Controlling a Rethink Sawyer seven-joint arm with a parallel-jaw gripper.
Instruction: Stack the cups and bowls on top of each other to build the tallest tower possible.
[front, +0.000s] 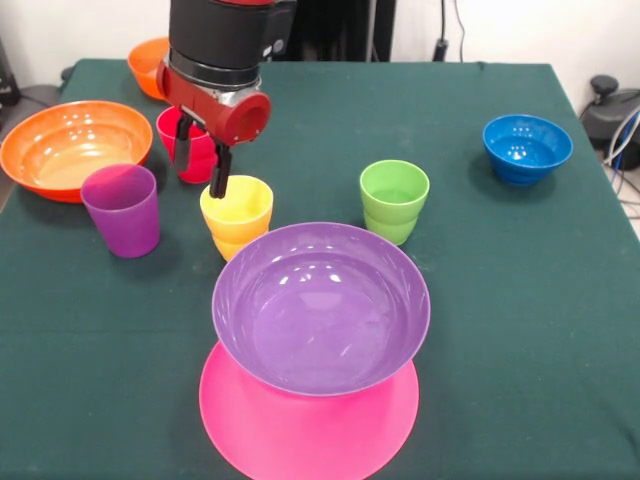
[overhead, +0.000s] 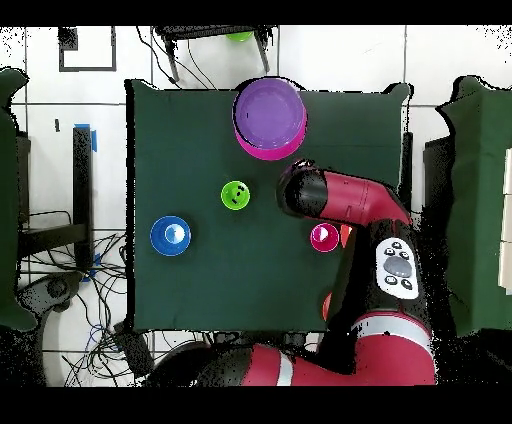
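The tower is a medium purple bowl (front: 320, 305) sitting upright on the upturned pink bowl (front: 305, 420) at the table's near edge; it also shows in the overhead view (overhead: 270, 112). My gripper (front: 202, 170) hangs open over the gap between the red cup (front: 178, 140) and the yellow cup (front: 238, 212). One fingertip (front: 219, 185) is at the yellow cup's left rim, and the red cup shows behind the fingers. The gripper holds nothing. The purple cup (front: 122, 208) stands to the left and the light green cup (front: 394, 198) to the right. In the overhead view the arm hides the gripper and the yellow cup.
The large orange bowl (front: 72, 145) is at the left edge, the small orange bowl (front: 148, 62) at the far left corner, and the small blue bowl (front: 526, 147) at the right. No light green bowl shows on the table.
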